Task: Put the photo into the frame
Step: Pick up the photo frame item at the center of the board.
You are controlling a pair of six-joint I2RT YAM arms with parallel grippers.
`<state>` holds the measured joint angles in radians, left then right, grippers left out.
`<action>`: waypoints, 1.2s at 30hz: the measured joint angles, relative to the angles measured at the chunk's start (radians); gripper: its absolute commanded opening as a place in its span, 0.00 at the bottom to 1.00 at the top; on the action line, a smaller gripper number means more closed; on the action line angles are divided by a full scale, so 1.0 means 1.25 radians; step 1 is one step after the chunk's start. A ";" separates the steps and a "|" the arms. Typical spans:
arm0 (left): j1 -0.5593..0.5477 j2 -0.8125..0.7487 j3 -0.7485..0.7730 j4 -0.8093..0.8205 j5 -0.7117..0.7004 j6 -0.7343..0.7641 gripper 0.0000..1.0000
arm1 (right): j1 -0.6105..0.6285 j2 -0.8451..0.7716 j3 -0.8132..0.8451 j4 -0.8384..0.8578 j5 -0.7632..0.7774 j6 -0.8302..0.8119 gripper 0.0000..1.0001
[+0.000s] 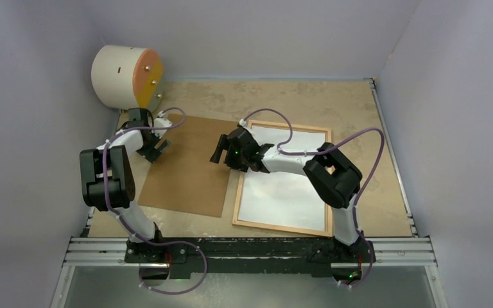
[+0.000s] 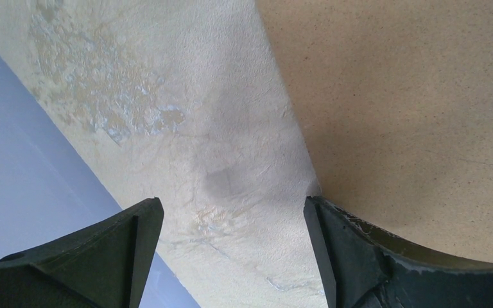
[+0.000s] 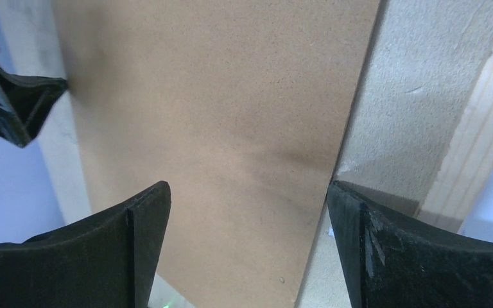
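The brown backing sheet [image 1: 186, 173] lies beside the frame [image 1: 282, 228], in which a white sheet, apparently the photo [image 1: 285, 192] lying back-up, rests. The left gripper [image 1: 157, 149] and right gripper [image 1: 221, 151], both with fingers apart, flank the backing sheet's opposite edges. An uneven lift could swing it and knock the photo askew.

- We find the top view bright and evenly lit from above, sharp throughout, with only faint shadows beneath the arms.
- We see a grey mottled sheen on the white surface inside the frame [image 1: 282, 228], heaviest toward 6 o'clock.
- In the left wrist view a soft shadow lies on the table [image 2: 167, 77] just below centre; the fingers [image 2: 115, 256] of the left gripper [image 2: 231, 256] sit dark at 7 and 5 o'clock.
- In the right wrist view we see a diffuse shadow on the backing board [image 3: 199, 96], spreading from centre toward 4 o'clock.
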<state>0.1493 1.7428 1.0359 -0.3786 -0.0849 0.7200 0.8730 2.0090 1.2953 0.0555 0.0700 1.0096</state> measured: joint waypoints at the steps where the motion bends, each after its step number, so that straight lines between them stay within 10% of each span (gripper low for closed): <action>1: 0.000 0.000 0.000 -0.003 0.003 0.003 0.88 | -0.005 -0.005 -0.015 0.021 -0.011 0.011 0.91; 22: 0.002 0.044 0.060 -0.070 0.026 0.095 0.85 | -0.085 -0.059 -0.327 0.722 -0.177 0.252 0.84; 29: -0.051 0.045 0.074 -0.151 0.252 0.040 0.84 | -0.031 -0.054 -0.330 1.064 -0.316 0.405 0.80; 36: -0.060 0.052 0.075 -0.189 0.321 0.016 0.85 | -0.042 -0.111 -0.395 1.014 -0.366 0.410 0.86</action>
<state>0.0742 1.8084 1.1297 -0.6144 0.3168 0.7406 0.8207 1.8698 0.8017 1.3235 -0.3878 1.5223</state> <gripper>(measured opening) 0.845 0.826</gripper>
